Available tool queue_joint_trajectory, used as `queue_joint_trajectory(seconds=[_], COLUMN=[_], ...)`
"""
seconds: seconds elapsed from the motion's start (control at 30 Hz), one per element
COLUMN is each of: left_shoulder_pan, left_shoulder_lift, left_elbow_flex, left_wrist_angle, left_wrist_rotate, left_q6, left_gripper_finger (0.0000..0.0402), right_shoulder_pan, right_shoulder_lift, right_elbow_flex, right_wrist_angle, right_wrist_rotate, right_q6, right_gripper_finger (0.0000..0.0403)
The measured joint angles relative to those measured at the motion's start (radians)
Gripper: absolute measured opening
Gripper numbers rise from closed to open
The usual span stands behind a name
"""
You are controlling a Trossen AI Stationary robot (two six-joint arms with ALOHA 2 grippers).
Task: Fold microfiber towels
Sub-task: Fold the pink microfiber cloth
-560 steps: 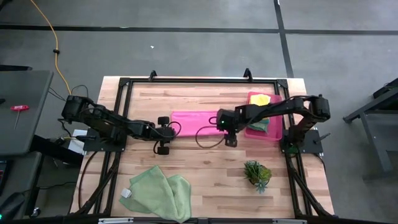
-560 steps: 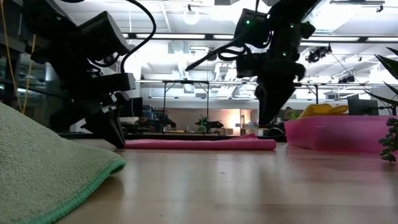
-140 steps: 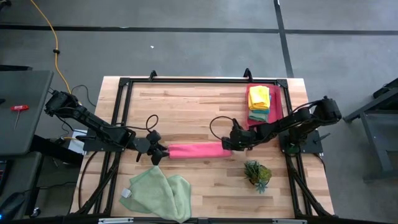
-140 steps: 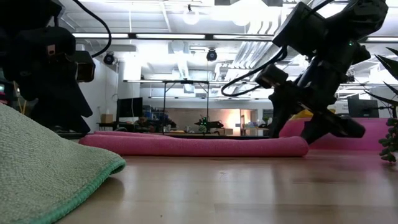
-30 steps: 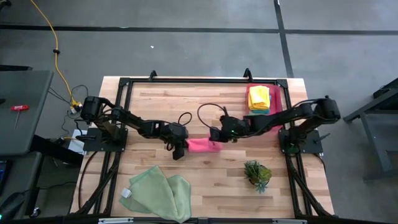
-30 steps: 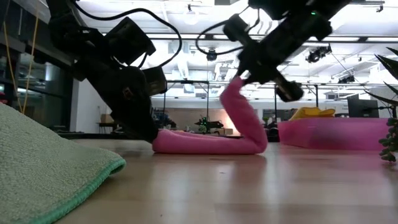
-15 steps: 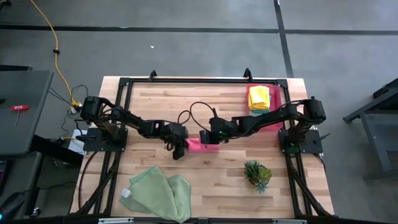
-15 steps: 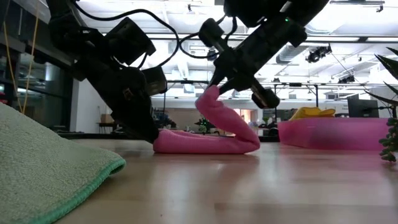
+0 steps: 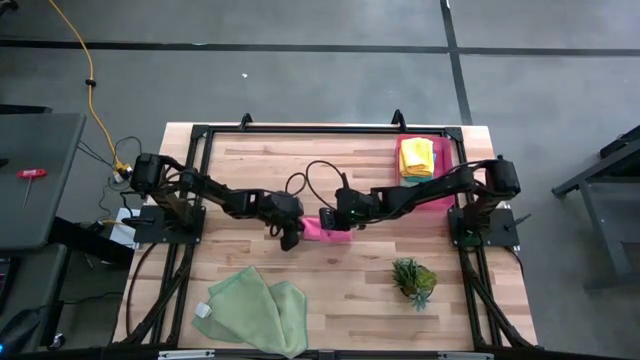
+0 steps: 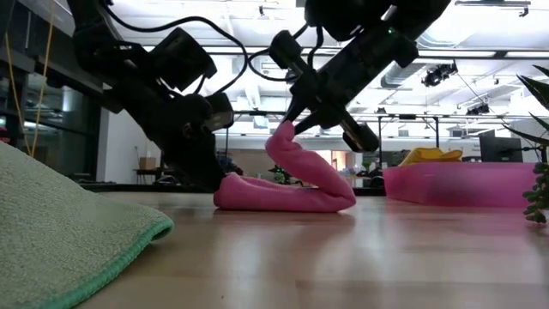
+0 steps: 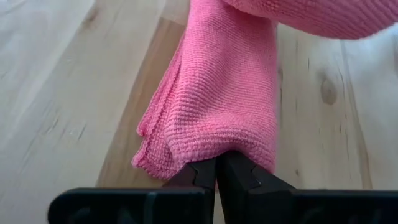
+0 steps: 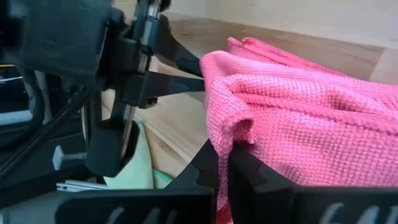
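The hot pink microfiber towel [image 9: 327, 229], folded into a narrow strip, lies on the table's middle between my two grippers. My left gripper [image 9: 291, 238] is shut on its left end [image 10: 225, 190] at the tabletop. My right gripper [image 10: 287, 126] is shut on its right end, raised and bent back over the strip. One pale green towel lies crumpled at the near edge. Yellow [image 9: 416, 155] and teal [image 9: 415, 181] folded towels sit in the pink tray [image 9: 447, 190]. My left gripper pinches the strip's left end [image 11: 214, 146] between its two fingers, several layers showing at the edge [image 11: 144, 155]. It comes slanting down from the table's left. That end lies on the wood. My right gripper pinches the strip's right end [image 12: 231, 134] between its two fingers, slanting down from the table's right. The end is lifted clear [image 10: 281, 137]. The towel arches down from it in a loop to the part that lies on the table [image 10: 330, 199].
A small spiky green plant [image 9: 413, 279] stands at the near right. The black frame rails [image 9: 300, 130] run around the table. Bare wood lies far of the pink towel and between it and the green towel.
My right gripper has gone toward the table's left and slightly up with the towel's right end, folding it over the lying part; the towel, flat before, now rises in a loop. My left gripper has kept the left end on the table.
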Motion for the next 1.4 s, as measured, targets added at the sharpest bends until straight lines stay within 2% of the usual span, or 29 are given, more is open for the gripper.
queue_joint_trajectory(seconds=[0.2,0.37,0.87,0.97,1.27,1.4], left_shoulder_pan=[0.006,0.003,0.003,0.003,0.003,0.003], left_shoulder_lift=[0.000,0.000,0.000,0.000,0.000,0.000], left_elbow_flex=[0.000,0.000,0.000,0.000,0.000,0.000], left_wrist_angle=[0.001,0.001,0.003,0.003,0.003,0.002], left_wrist_rotate=[0.000,0.000,0.000,-0.001,-0.003,-0.003], left_q6=[-0.018,-0.035,-0.035,-0.035,-0.035,-0.035], left_gripper_finger=[0.0000,0.0000,0.0000,0.0000,0.0000,0.0000], right_shoulder_pan=[0.002,-0.002,-0.004,-0.004,-0.021,-0.040], right_shoulder_lift=[0.045,0.052,0.052,0.052,0.052,0.043], right_elbow_flex=[-0.001,-0.001,-0.001,-0.001,-0.002,-0.002], right_wrist_angle=[0.007,0.053,0.079,0.085,0.188,0.228], right_wrist_rotate=[-0.012,0.074,0.048,0.048,0.035,0.027], right_q6=[0.036,0.060,0.059,0.057,0.026,-0.033], right_gripper_finger=[0.0000,0.0000,0.0006,0.0030,0.0154,0.0180])
